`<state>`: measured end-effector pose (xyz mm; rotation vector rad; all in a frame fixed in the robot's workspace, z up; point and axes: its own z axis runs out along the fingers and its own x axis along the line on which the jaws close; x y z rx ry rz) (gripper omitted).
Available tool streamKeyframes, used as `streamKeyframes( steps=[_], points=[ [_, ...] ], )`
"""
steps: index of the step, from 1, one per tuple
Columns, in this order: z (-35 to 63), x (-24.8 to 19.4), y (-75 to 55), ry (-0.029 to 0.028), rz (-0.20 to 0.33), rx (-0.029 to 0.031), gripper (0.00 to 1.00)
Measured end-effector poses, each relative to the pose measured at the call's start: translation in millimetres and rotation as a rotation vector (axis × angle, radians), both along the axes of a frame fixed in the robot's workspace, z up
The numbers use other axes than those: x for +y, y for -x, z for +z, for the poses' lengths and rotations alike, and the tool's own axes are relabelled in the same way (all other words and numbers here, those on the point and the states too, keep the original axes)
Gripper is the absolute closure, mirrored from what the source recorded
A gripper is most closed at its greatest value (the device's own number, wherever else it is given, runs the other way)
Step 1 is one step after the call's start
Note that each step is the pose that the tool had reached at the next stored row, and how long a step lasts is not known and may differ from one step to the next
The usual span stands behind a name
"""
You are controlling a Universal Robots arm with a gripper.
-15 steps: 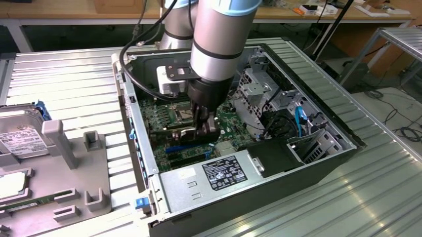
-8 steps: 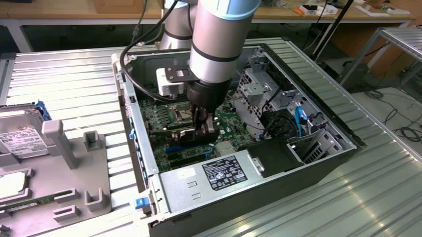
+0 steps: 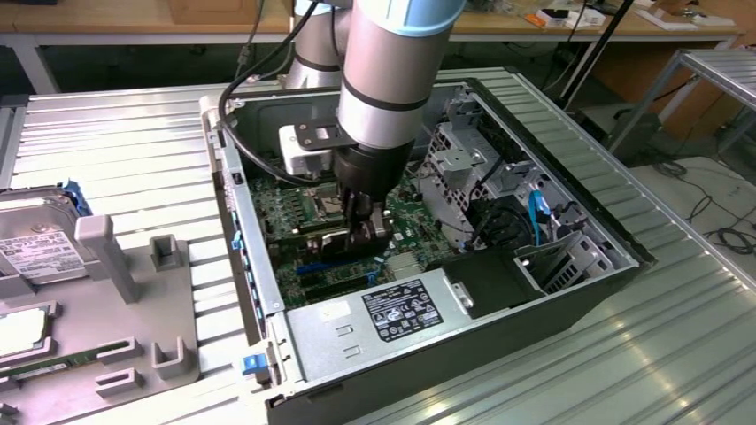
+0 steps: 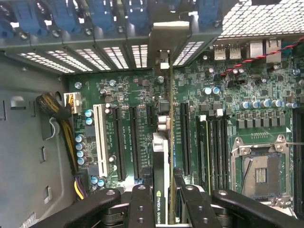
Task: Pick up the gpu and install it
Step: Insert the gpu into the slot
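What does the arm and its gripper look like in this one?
The arm is a silver-grey tube with a light blue joint cap and black bands; black cables run beside it. A white camera box sits at the wrist. The gripper has black linkage fingers with bolt holes.

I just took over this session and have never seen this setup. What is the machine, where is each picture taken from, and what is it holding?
The machine is a single robot arm with a two-fingered hand at its tip. The exterior view looks from outside at an open computer case lying on a ribbed metal table, with the arm reaching down into it. The wrist view looks from the arm's own wrist straight at the green main board. The hand is shut on the graphics card, seen edge-on, hanging over the long card slots. Whether the card already sits in a slot I cannot tell. On the exterior view's left, a grey tray holds a hard drive and a memory stick.
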<state>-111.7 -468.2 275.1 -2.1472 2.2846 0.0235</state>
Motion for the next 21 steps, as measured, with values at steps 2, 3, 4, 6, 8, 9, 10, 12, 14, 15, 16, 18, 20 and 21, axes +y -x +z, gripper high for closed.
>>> streamKeyframes(
  steps=[2, 3, 4, 6, 8, 9, 10, 12, 14, 15, 16, 18, 20, 21],
  points=[
    [-0.4, 0.3, -0.1, -0.0007, 0.002, -0.0003, 0.73],
    [-0.4, 0.5, -0.1, -0.0012, 0.002, -0.0001, 0.73],
    [-0.3, 0.7, 0.0, -0.0024, 0.002, 0.0000, 0.73],
    [-0.7, 2.6, 0.0, -0.0134, 0.002, 0.0000, 0.73],
    [-0.9, 2.7, 0.0, -0.0153, 0.002, -0.0001, 0.73],
    [-1.1, 2.7, 0.0, -0.0153, 0.003, 0.0000, 0.73],
    [-1.7, 2.7, 0.0, -0.0156, 0.003, -0.0002, 0.73],
    [-3.2, 2.7, 0.0, -0.0153, 0.003, 0.0000, 0.73],
    [-6.6, 2.7, 0.0, -0.0153, 0.003, 0.0000, 0.73],
    [-7.5, 2.7, 0.0, -0.0153, 0.003, 0.0000, 0.73],
    [-8.7, 2.7, 0.0, -0.0153, 0.003, 0.0000, 0.73],
    [-8.8, 2.6, 0.0, -0.0131, 0.005, 0.0020, 0.73],
    [-8.8, 2.6, 0.0, -0.0126, 0.008, 0.0020, 0.73],
    [-8.7, 2.6, 0.2, -0.0125, 0.010, 0.0020, 0.73]
  ],
)
